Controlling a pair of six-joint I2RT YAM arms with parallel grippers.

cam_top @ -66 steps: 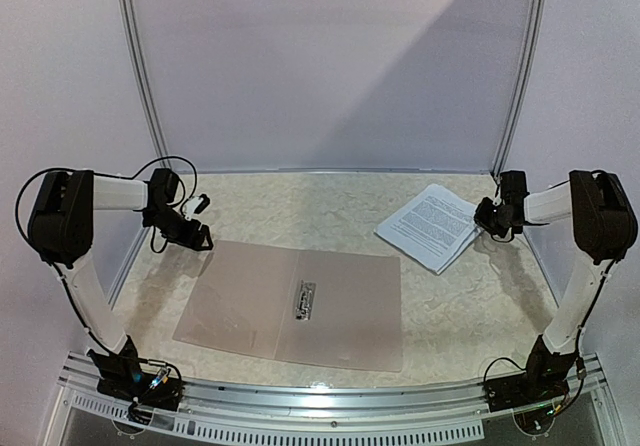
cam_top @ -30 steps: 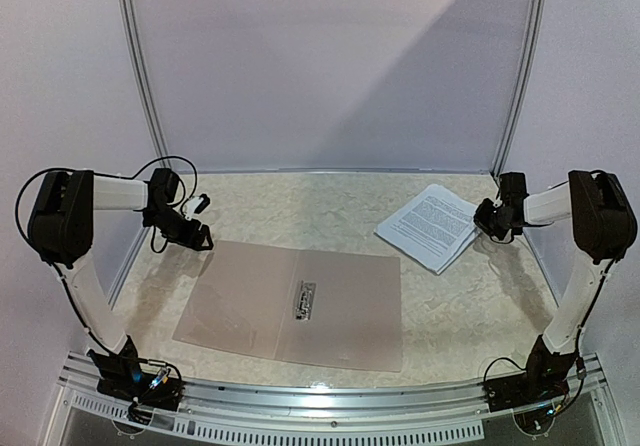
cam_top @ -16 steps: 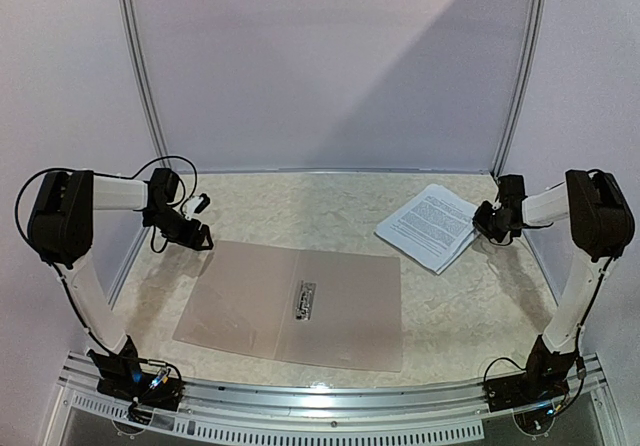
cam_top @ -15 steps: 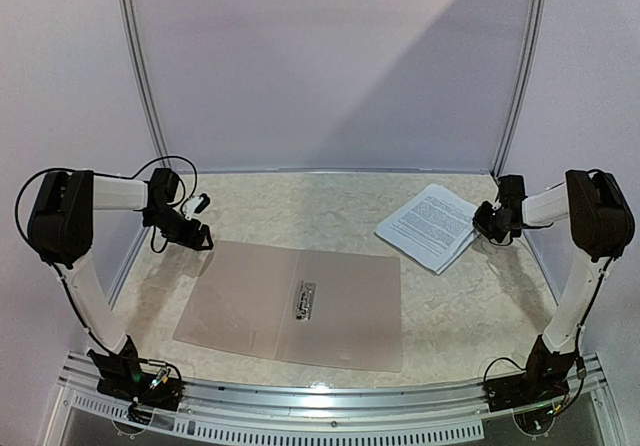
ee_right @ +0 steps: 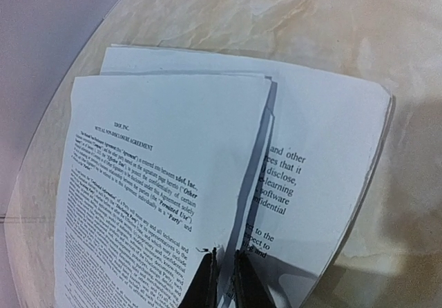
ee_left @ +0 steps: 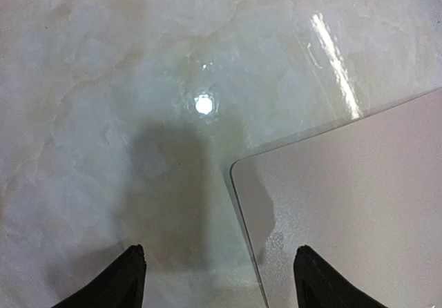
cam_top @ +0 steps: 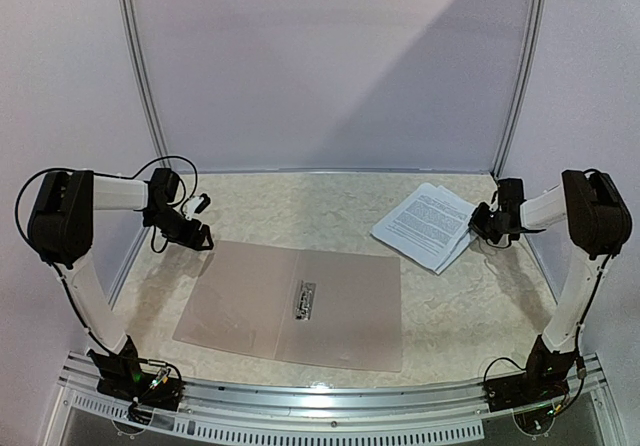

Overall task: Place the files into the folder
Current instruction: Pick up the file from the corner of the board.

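Observation:
The folder [cam_top: 290,306] lies open and flat in the middle of the table, tan-brown, with a small black clip [cam_top: 304,299] at its fold. The files [cam_top: 425,224], white sheets printed with black text, lie at the back right. My right gripper [cam_top: 480,224] is at their right edge. In the right wrist view it [ee_right: 224,260] is shut on the lifted edge of the top sheets [ee_right: 152,184], which stand apart from the lower stack [ee_right: 324,156]. My left gripper [cam_top: 198,236] hangs open over the folder's back left corner [ee_left: 359,204], its jaws [ee_left: 219,253] wide with nothing between them.
The marbled tabletop [cam_top: 330,206] is bounded by pale flat walls with metal rails [cam_top: 150,116] at the back and sides. The files lie close to the right rail [cam_top: 510,116]. Both arm bases stand at the near edge.
My right gripper has closed on the top sheets' edge and shifted slightly left, so the files have fanned out and slid a little left. The left arm and folder have not moved.

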